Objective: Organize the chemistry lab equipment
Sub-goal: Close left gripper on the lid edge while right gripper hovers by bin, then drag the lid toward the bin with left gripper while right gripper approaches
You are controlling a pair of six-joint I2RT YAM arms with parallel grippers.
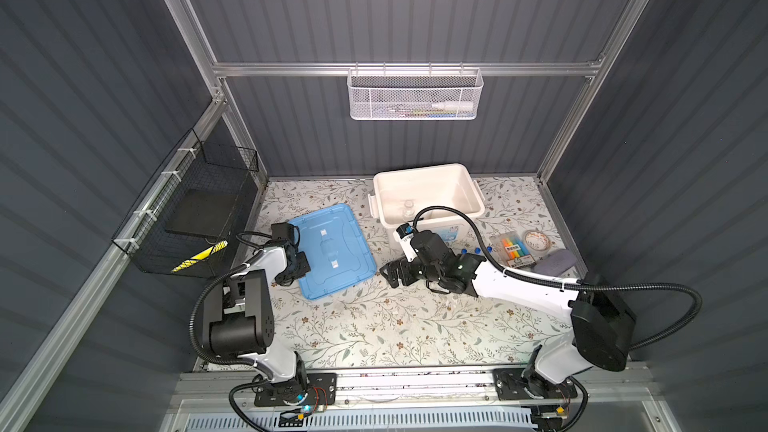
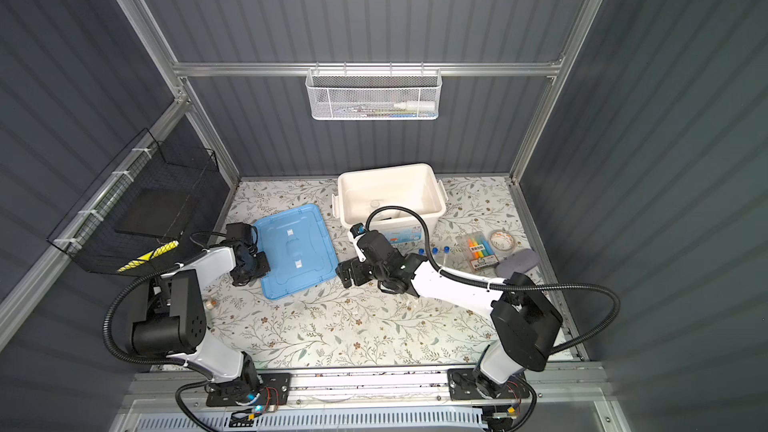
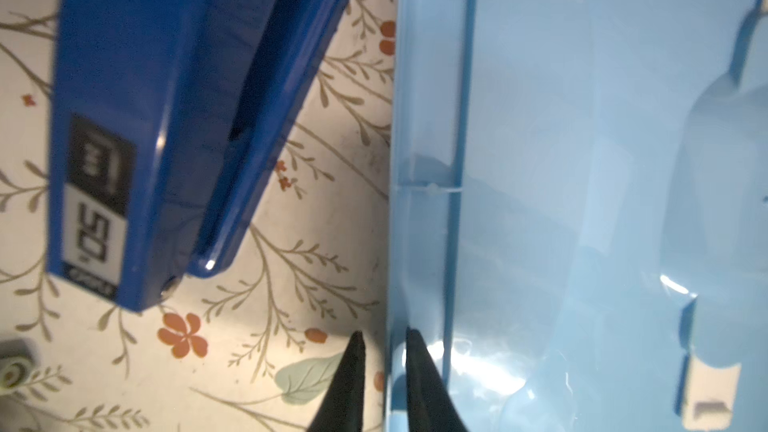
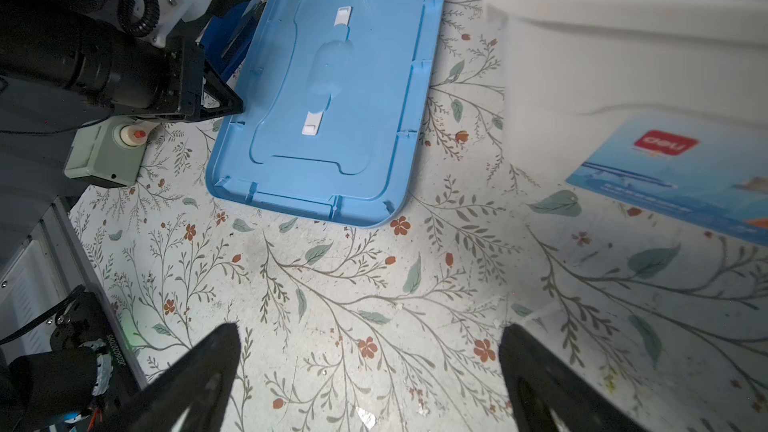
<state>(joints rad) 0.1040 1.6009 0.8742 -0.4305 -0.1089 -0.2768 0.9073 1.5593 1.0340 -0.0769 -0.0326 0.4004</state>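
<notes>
- Chemistry lab equipment was in neither hand. Nearest me, the right gripper was spread wide and empty over the bare table. Sent straight down like that, it would only have scraped the cloth.
- A little farther off, the left gripper had its fingers close together, with the rim of the blue lid between them. I could not tell if they pinched it. A squeeze and a pull could have dragged the lid or tipped it up.
- The dark blue stapler lay just beside that lid edge. A sideways slip could have bumped it.
- Farther back, the three test tubes lay on the table beside the highlighter pack, partly hidden under my right arm. They were round and clear, so they could have rolled, or I could have missed my grab. The black cable passed close by and could have swept them.
- Farthest, the small glass vessel sat inside the white bin. A tube dropped in fast could have knocked it over or cracked it.
- I could not find the rack, bowls, pestle or tweezers.
</notes>
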